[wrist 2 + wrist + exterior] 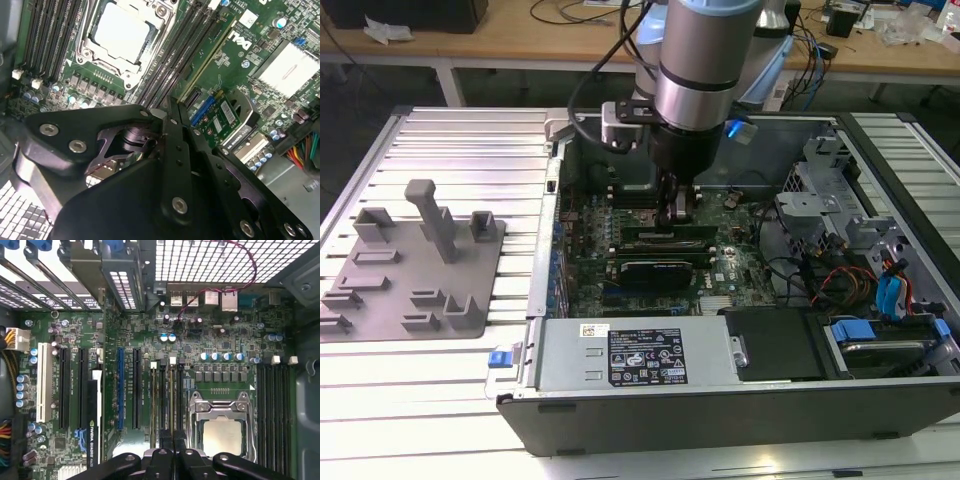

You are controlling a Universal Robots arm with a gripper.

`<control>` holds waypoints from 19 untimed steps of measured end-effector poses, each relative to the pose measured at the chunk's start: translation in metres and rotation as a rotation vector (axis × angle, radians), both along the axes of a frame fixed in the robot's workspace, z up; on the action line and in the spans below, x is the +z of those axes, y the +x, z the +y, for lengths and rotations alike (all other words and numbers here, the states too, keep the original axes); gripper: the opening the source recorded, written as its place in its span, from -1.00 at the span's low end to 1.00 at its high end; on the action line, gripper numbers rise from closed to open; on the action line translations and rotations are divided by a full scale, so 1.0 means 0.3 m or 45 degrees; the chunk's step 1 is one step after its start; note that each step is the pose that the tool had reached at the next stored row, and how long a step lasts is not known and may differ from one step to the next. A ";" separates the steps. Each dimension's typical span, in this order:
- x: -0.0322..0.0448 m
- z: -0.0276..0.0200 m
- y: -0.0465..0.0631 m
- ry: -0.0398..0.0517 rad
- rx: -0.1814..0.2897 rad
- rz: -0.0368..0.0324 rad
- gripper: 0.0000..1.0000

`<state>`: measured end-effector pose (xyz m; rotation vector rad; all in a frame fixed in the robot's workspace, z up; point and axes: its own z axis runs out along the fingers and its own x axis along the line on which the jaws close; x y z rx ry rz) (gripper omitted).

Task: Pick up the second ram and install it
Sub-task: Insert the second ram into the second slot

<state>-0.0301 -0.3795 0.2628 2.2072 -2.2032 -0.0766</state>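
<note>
One green stick, taken for the second ram point(210, 55), stands on edge in a memory slot beside the processor socket point(122, 32) in the second wrist view. Gripper point(170, 107) clenched, fingertips drawn together with no gap to see. Its tip sits near the middle of the stick's length, touching or just above; cannot tell which. Whether it pinches the board's edge also cannot be told.

Exterior view: gripper point(677, 212) is down inside the open computer case point(650, 400), well apart from the grey fixture point(415, 265) on the surface point(470, 140).

Judgement: pick-up done, stick at its slot — insertion under way or just made. Full seating and latches — not confirmed from these views.
</note>
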 end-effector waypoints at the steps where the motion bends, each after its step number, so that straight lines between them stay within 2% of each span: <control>1: -0.003 0.000 0.000 0.000 0.000 -0.0001 -0.82; 4: -0.021 0.000 -0.005 0.010 0.000 -0.0010 -0.82; 8: -0.049 0.001 -0.011 0.011 0.000 -0.0009 -0.82; 11: -0.052 0.001 -0.011 0.031 0.000 -0.0011 -0.82; 13: -0.053 0.001 -0.011 0.032 -0.001 -0.0011 -0.82; 16: -0.056 0.001 -0.011 0.032 -0.033 -0.0016 -0.82; 19: -0.064 0.001 -0.011 0.032 0.001 -0.0012 -0.82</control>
